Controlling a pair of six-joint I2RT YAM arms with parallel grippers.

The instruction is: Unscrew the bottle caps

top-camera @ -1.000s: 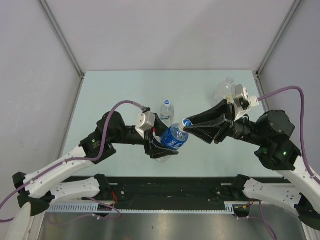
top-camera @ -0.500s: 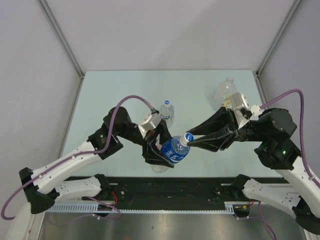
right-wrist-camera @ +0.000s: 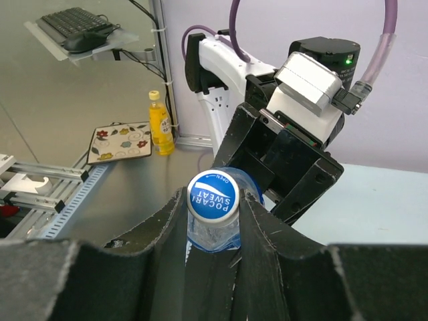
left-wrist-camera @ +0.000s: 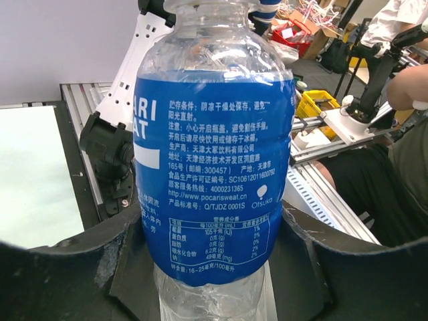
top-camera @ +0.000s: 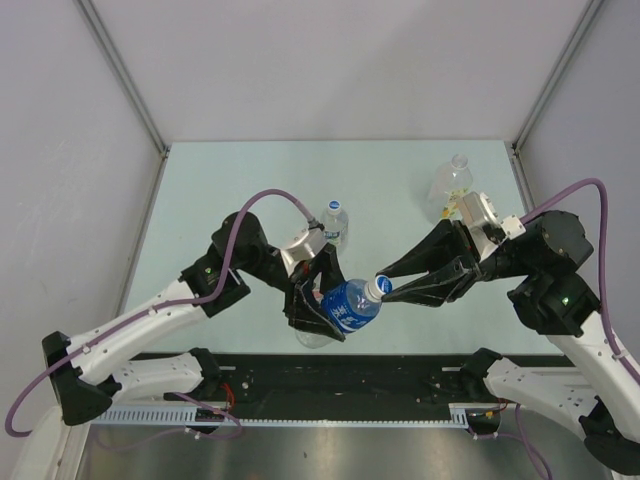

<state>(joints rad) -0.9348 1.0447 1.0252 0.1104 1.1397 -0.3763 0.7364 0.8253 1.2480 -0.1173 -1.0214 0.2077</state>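
Observation:
My left gripper [top-camera: 325, 300] is shut on the blue-labelled bottle [top-camera: 348, 305], held tilted above the table's near edge with its neck toward the right. The bottle fills the left wrist view [left-wrist-camera: 214, 174]. My right gripper [top-camera: 388, 287] is shut on its blue cap [top-camera: 384, 284], which shows in the right wrist view [right-wrist-camera: 212, 194] pinched between both fingers [right-wrist-camera: 167, 227]. A white-and-blue-labelled bottle [top-camera: 335, 223] with a blue cap stands behind my left gripper. A larger clear bottle [top-camera: 450, 186] stands at the back right. The red-labelled bottle is partly in view under my left gripper.
The held bottle's clear lower end is partly hidden under my left gripper near the front edge. The table [top-camera: 230, 190] has side walls left and right.
Both grippers have moved a little toward the near edge with the bottle. My right gripper has stayed on the cap and turned with it.

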